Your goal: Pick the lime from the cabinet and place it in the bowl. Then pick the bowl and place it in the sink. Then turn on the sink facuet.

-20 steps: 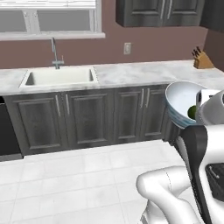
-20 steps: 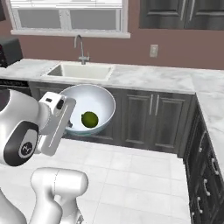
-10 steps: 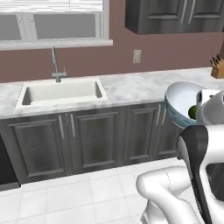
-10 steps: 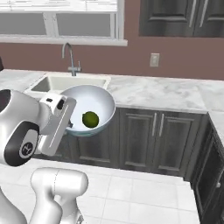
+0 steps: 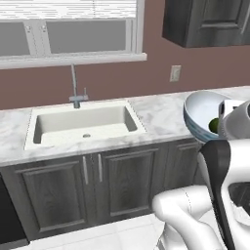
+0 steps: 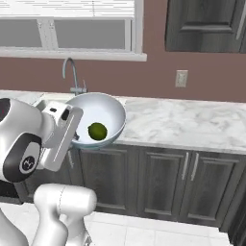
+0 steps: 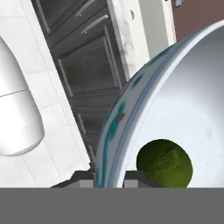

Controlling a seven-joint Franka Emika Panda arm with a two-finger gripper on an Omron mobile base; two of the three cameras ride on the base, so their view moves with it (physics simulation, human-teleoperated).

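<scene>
Fingers (image 7: 109,179) clamp the rim of the bowl (image 6: 108,115), lifted off the counter (image 6: 192,122), lime (image 6: 97,130) inside.

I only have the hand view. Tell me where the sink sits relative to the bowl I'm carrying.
Observer: In the left base view the sink lies left of the bowl, which is held up over the counter's front edge.
Operator: Report the tap.
Observer: The sink facuet stands behind the basin, no water visible.
Operator: Confirm the grip.
Observer: The gripper is shut on the bowl's rim; the lime sits inside, bowl tilted.
</scene>
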